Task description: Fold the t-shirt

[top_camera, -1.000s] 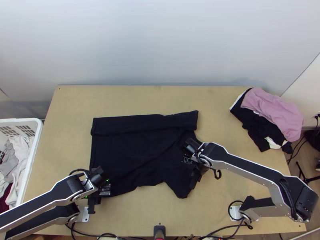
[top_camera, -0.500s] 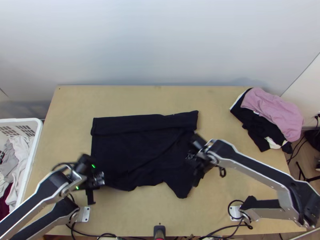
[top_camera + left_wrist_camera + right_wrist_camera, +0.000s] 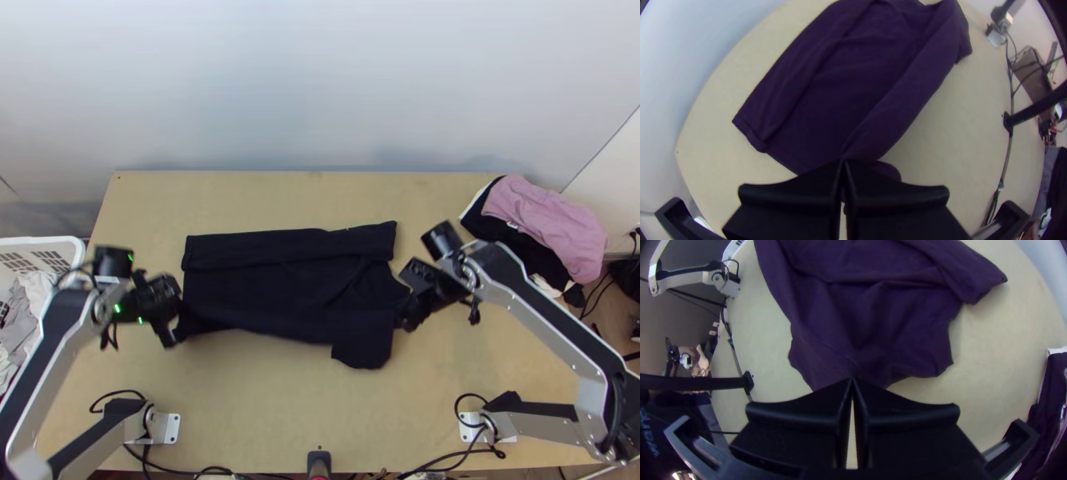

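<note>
Light wood, broad and flat: the counter [image 3: 264, 420] carries the work. Two jointed arms, silver-grey and black, have their bases at its near edge, one toward each side. Between them lies the specimen, a black t-shirt [image 3: 264, 292], on the middle of the counter. State of cloth: partly folded, a long strip along the far side turned over onto the body; toward the right end a short flap [image 3: 364, 352] juts toward the near edge. White basket [image 3: 78, 268] beside the counter's left side, pale garments [image 3: 36, 284] loose within. At the far right corner, a heap: pink cloth [image 3: 552, 220] over black cloth [image 3: 512, 264], with a little white cloth [image 3: 547, 283] at the near side. Left claw [image 3: 176, 334]: narrow, its tips together on the t-shirt's near left corner; the left wrist view has the near side running up from those tips as a slanting, rounded band. Right claw [image 3: 408, 320]: also narrow, pinching the t-shirt at its right end, beside the flap; creases fan out from the tips in the right wrist view. Black cables [image 3: 188, 468] trail along the near edge, between the two bases.
</note>
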You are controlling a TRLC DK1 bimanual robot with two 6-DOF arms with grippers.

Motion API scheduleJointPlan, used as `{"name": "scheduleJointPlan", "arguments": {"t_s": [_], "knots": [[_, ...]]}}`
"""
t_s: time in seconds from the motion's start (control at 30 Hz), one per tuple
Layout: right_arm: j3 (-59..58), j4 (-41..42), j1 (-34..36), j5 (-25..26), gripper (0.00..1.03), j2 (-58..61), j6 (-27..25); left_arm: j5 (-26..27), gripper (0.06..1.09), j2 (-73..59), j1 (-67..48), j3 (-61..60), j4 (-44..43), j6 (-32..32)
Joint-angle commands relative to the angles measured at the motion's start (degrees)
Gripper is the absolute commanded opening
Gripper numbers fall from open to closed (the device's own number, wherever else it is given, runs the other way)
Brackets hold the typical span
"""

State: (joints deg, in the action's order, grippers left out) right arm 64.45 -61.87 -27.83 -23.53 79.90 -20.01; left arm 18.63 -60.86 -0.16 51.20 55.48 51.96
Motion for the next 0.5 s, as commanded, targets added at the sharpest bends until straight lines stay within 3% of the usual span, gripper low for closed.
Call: {"name": "scheduleJointPlan", "arguments": {"t_s": [0.0,0.2,0.47], "knots": [[9.73,-1.50,6.83,-4.68,0.03,6.59,-1.00,4.31,0.10,-13.41,7.55,10.76,-1.08,-3.10],[25.91,-5.02,10.17,-6.18,0.03,20.21,-1.70,3.87,0.10,-23.78,6.23,13.84,-6.62,-5.73],[51.31,-15.65,13.07,-7.58,0.03,44.56,-3.54,0.53,0.10,-36.35,2.80,18.15,-11.01,-5.73]]}}
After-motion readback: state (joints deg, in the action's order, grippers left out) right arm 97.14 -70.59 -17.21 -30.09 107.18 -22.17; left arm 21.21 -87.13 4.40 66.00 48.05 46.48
